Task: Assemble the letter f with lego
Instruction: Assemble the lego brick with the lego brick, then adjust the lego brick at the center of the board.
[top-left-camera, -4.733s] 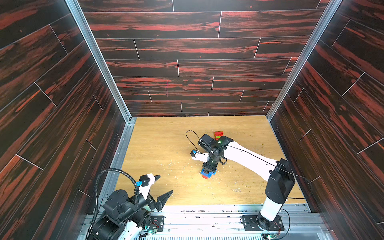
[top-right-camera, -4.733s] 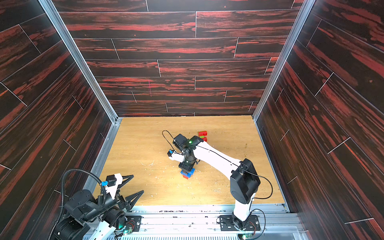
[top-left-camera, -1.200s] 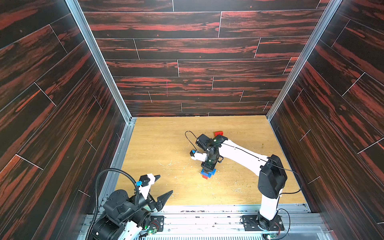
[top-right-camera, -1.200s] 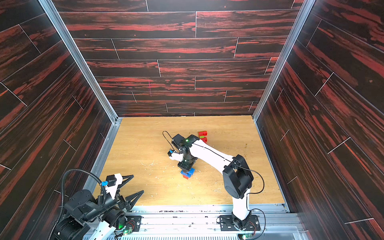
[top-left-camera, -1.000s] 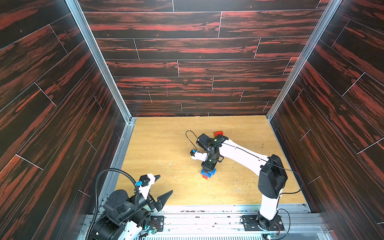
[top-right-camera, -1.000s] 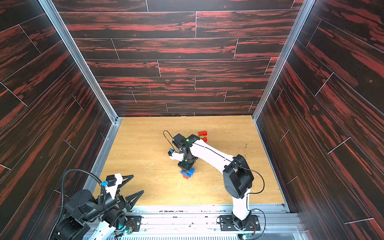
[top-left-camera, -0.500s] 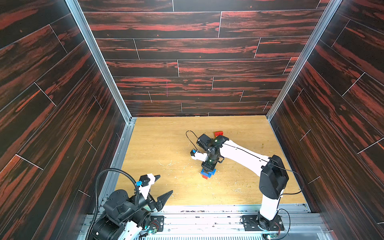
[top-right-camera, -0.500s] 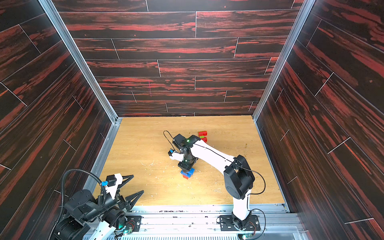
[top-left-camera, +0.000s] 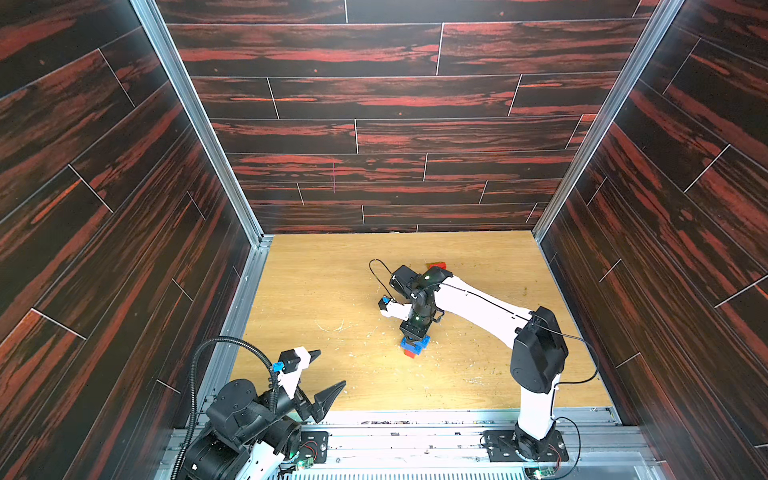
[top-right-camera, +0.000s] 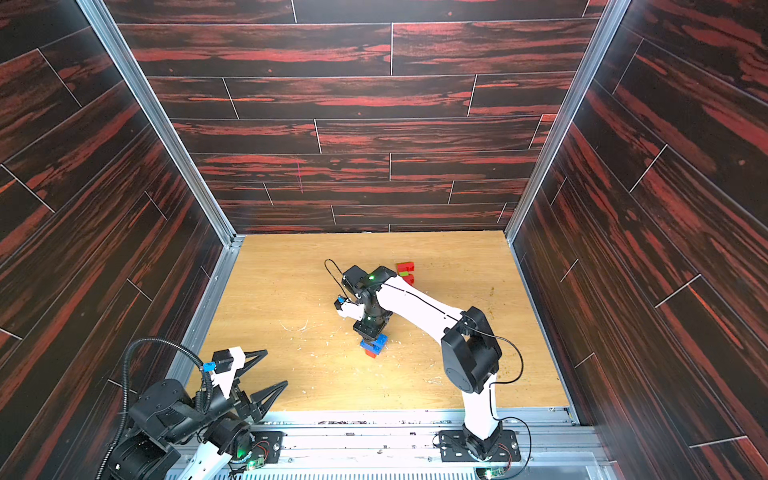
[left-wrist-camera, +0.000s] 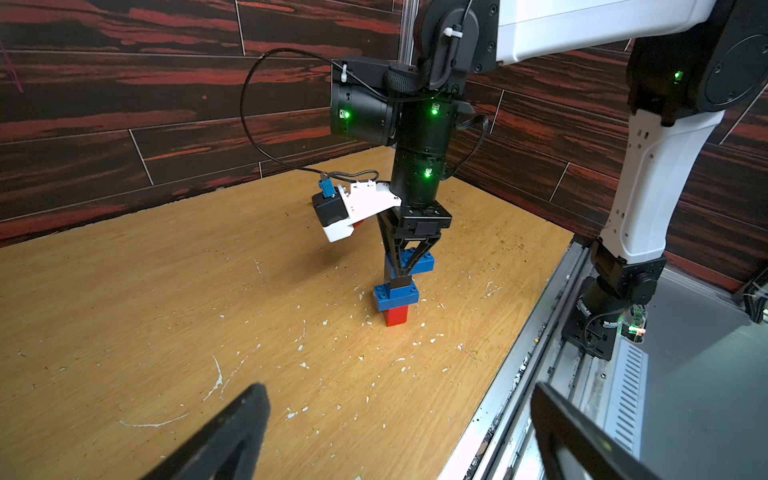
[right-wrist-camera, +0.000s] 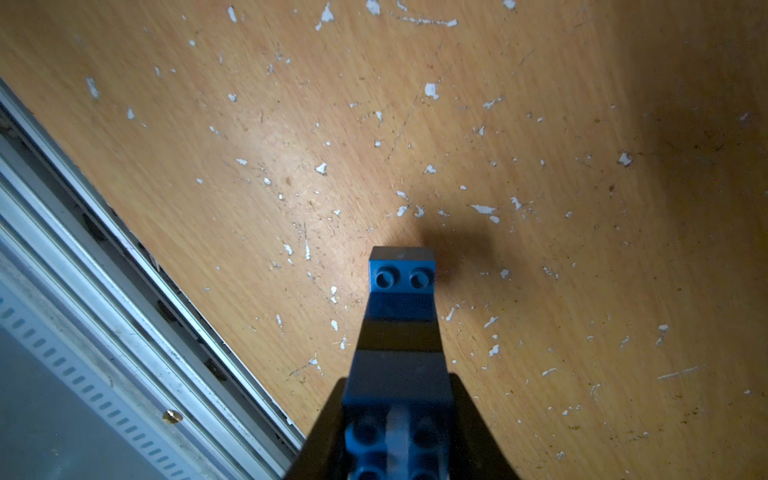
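Table (left-wrist-camera: 166, 291) of pale, scuffed wood, near left corner: the left gripper (top-left-camera: 330, 368) is seen parked, jaws spread to their widest, nothing held. It is well apart from all bricks.

Middle of the table, somewhat toward the near edge: a small upright tower is noted. A red square plastic brick (left-wrist-camera: 395, 316) is at the base, a blue oblong studded brick (left-wrist-camera: 395, 296) lies on it, a black brick (right-wrist-camera: 399, 336) comes next, and a second blue studded brick (left-wrist-camera: 422, 262) is on top. The right gripper (top-left-camera: 414, 337) is pointed straight down onto this tower, and its jaws are closed partway on the top blue brick, one finger on each side.

Key relation: the held brick lies directly beneath the wrist, in line with the tower. Its long axis appears to run along the gap between the fingers, so it is pinched across its narrow width. The lower blue brick is offset, two studs left bare. Whether the top brick is fully seated cannot be told. Any press or release is judged to call for a purely vertical move, since a sideways pull could topple the tower.

Toward the far edge, behind the right arm: loose red bricks (top-right-camera: 405, 267) with a lime green brick (top-right-camera: 404, 274) between them, untouched.
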